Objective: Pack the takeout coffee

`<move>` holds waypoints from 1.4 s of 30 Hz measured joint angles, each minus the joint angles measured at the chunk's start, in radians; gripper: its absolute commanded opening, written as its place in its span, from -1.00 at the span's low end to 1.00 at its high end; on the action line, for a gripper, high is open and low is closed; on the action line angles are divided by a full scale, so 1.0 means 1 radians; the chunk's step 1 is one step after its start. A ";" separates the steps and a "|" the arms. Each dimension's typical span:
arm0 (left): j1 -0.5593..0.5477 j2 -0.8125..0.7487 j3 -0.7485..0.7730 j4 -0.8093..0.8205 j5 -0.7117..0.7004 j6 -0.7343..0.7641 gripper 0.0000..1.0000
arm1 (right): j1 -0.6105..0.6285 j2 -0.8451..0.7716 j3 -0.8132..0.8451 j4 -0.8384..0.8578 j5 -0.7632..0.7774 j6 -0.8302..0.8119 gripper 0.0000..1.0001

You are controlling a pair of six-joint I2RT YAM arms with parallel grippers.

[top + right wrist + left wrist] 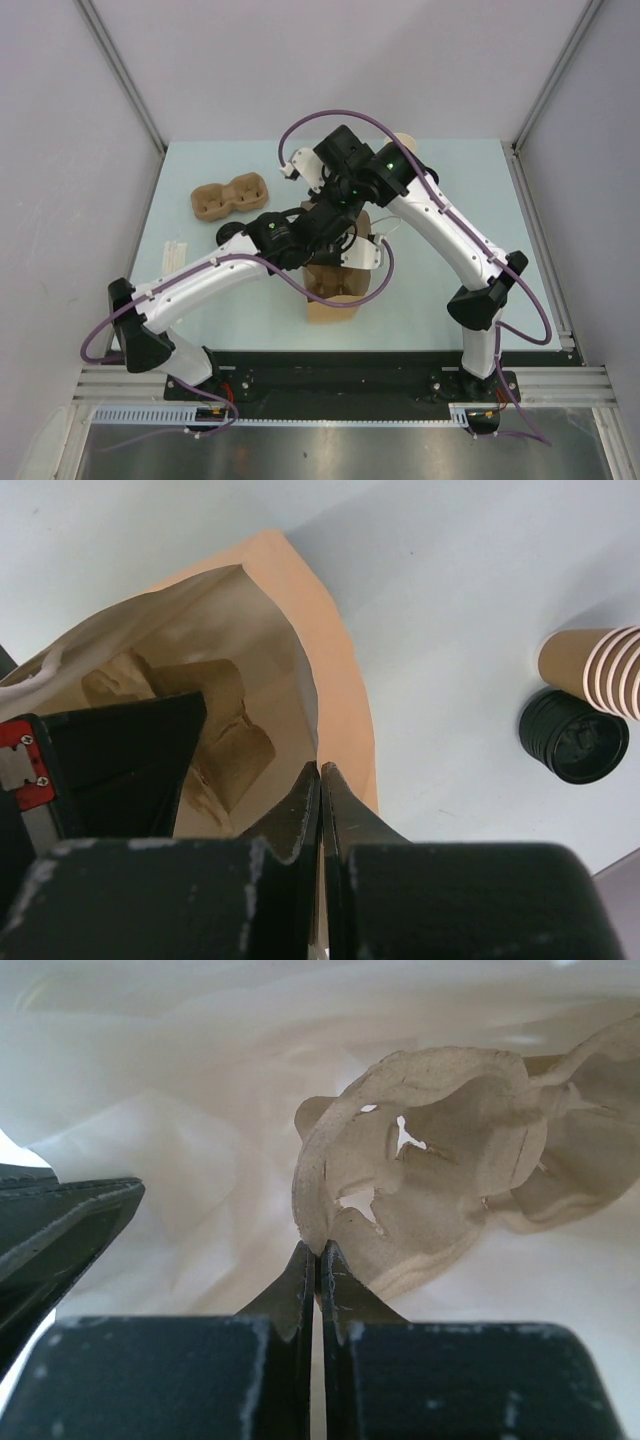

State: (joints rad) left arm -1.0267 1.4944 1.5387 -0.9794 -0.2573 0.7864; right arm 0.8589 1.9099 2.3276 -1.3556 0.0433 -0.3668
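Pinching the paper bag point(340, 680) rim in shut jaws, the right gripper point(320, 772) holds it open so the left gripper point(320, 1255), jaws clamped on a pulp carrier point(435, 1230), reaches inside.

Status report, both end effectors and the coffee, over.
Left end effector shut on cup carrier. Right end effector shut on paper bag. Coffee not in view.

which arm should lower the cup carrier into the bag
Left, probably: the left gripper pinches the rim of the cup carrier in the paper bag; the right gripper holds the bag's edge.
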 measured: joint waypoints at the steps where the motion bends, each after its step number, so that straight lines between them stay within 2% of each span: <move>1: 0.005 0.002 0.000 0.003 0.001 0.000 -0.84 | -0.002 0.001 0.000 0.000 0.000 0.000 -1.00; 2: 0.008 0.003 -0.001 0.006 0.002 0.001 -0.65 | -0.003 0.002 0.001 0.000 0.000 0.000 -1.00; 4: 0.013 0.006 -0.002 0.012 0.004 0.002 -0.40 | -0.006 0.006 0.001 0.000 -0.004 0.000 -1.00; 5: 0.016 0.007 -0.002 0.013 0.005 0.007 -0.14 | -0.009 0.009 0.001 0.000 -0.004 0.000 -1.00; 8: 0.021 0.007 -0.002 0.014 0.010 0.014 0.04 | -0.013 0.016 0.002 0.002 -0.003 -0.001 -1.00; 20: 0.014 0.008 0.039 -0.053 0.035 0.017 0.28 | -0.020 0.016 0.012 0.018 -0.006 0.000 -1.00; 35: -0.022 -0.147 0.048 0.026 0.041 0.018 0.35 | -0.020 0.031 0.013 0.013 -0.007 0.003 -1.00; 42: -0.039 -0.154 0.047 0.026 0.061 0.018 0.35 | -0.017 0.031 0.013 0.013 -0.006 0.003 -1.00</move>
State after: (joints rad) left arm -1.0653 1.3399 1.5860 -0.9531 -0.1963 0.8043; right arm 0.8421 1.9411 2.3402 -1.3426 0.0368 -0.3637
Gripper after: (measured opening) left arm 0.674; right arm 0.009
